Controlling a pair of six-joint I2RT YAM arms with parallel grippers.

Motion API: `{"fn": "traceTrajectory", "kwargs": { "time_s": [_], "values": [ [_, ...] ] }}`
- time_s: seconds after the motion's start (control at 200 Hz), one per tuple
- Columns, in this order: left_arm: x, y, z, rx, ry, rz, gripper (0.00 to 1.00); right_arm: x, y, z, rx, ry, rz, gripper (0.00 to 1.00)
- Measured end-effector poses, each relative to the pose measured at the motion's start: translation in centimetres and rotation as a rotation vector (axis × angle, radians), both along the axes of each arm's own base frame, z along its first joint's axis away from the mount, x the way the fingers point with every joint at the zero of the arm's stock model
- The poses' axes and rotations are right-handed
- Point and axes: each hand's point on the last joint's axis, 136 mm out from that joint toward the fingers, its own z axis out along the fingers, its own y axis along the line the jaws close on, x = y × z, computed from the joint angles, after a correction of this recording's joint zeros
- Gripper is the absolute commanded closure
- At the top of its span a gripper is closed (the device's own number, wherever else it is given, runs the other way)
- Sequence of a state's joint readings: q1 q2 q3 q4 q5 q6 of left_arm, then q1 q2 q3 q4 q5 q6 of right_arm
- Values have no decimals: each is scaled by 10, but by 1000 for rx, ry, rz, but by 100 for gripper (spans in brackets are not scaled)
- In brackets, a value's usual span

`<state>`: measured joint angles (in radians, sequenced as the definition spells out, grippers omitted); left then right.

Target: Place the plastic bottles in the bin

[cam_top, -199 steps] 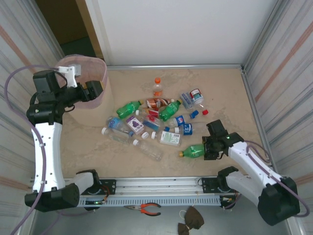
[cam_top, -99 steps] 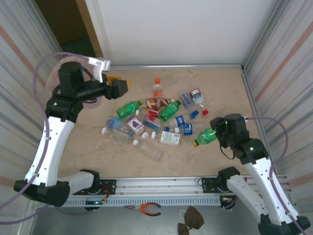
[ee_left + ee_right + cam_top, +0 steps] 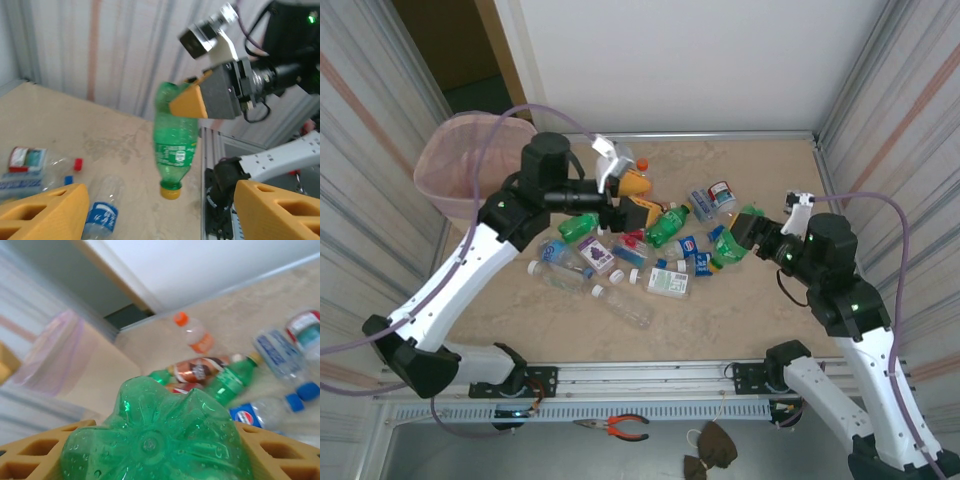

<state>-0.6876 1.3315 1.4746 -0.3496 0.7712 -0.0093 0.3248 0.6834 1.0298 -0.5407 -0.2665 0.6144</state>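
The green bottle (image 3: pixel 175 142) looks empty, so I'd call it light, thin-walled and slick; squeeze hard and it buckles. The best hold is across the stiffer petal base, and that's where the right gripper (image 3: pixel 748 232) clamps it, yellow cap (image 3: pixel 171 191) hanging down, green label (image 3: pixel 175 156) showing, above the right side of the table (image 3: pixel 770 180). The other plastic bottles (image 3: pixel 620 260) lie heaped mid-table. The left gripper (image 3: pixel 638 198) hovers over them, fingers spread, empty. The bin (image 3: pixel 445 190) stands far left, well apart.

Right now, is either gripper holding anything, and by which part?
Right gripper clamps a green bottle at its base end, cap down; left gripper open, empty.
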Motion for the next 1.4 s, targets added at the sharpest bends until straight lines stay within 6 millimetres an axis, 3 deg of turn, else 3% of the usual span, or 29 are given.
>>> {"fn": "traceTrajectory", "kwargs": {
  "time_s": [0.225,0.436,0.761,1.012,1.147,1.403],
  "values": [
    [-19,-37,-15,-2,-6,-131,21,-5,26,44,58,-141,160,45],
    [-31,-66,-30,9,5,-200,20,-14,48,72,93,-215,269,44],
    [-32,-83,-22,-1,-30,-221,30,-20,70,75,101,-209,350,46],
    [-32,-84,-17,-8,-41,-224,48,-22,69,77,96,-218,340,46],
    [-33,-85,-18,-8,-39,-229,52,-23,67,76,94,-214,336,45],
    [-35,-86,-17,3,-47,-230,52,-23,61,78,91,-219,299,12]
  ]
}}
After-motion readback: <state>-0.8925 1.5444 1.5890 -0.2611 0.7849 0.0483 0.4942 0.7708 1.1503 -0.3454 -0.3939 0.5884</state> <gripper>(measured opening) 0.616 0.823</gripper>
